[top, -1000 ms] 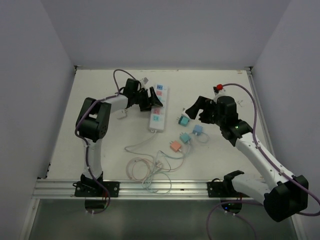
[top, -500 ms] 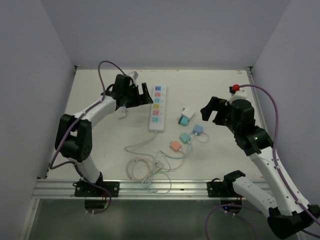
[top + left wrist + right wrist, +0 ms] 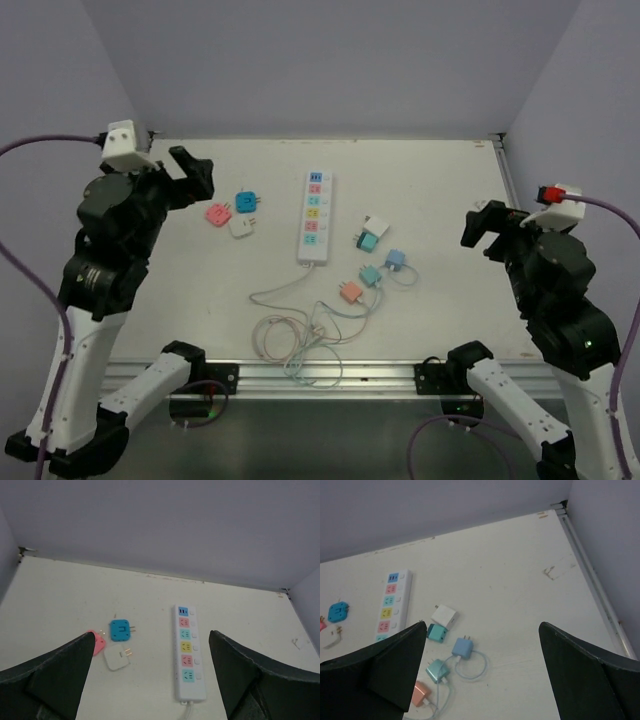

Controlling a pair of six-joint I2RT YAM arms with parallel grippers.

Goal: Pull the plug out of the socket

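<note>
White and long, the socket (image 3: 316, 217) lies flat in the middle of our table (image 3: 440, 170). Left of it, not touching, we see a blue plug (image 3: 246, 201), a pink plug (image 3: 218, 213) and a white plug (image 3: 241, 227). Our left claw (image 3: 195, 172) and right claw (image 3: 490, 225) are both spread wide, high up

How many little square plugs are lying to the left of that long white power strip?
3: a pink square plug farthest left, a blue square plug beside it, and a white square plug at the cluster's near side. None seems hidden.
</note>
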